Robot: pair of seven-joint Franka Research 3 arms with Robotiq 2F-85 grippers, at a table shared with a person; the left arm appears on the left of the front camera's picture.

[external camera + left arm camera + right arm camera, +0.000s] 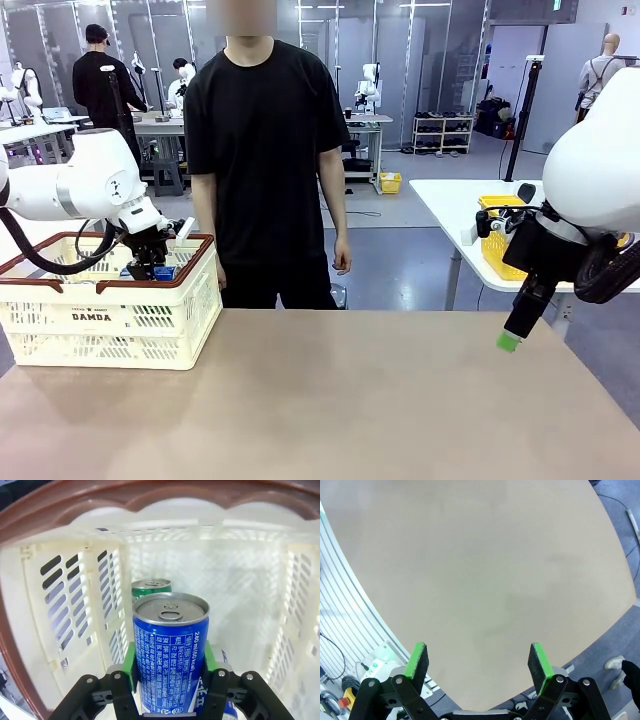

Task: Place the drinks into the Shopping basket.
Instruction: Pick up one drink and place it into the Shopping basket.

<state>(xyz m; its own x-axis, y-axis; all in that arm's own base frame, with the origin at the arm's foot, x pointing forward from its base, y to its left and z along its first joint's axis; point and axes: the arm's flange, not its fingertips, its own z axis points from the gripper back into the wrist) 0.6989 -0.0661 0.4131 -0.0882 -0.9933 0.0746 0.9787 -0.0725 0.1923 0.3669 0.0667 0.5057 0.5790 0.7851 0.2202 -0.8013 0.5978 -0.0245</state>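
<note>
While my left gripper [167, 680] is clamped mid-body on the slim blue metal can [170, 652], smooth, rigid and probably slippery, inside the cream slotted plastic shopping basket [110, 325] near its right wall, my right gripper [477, 660] hangs wide open, empty.

Both arms have glossy white rounded shells with grey joint bands, and black cables loop beside each wrist. The left gripper [170, 700] and right gripper [479, 661] are black, screw-fastened linkages ending in flat green pads. The person [268, 160] wears a black short-sleeved T-shirt.
</note>
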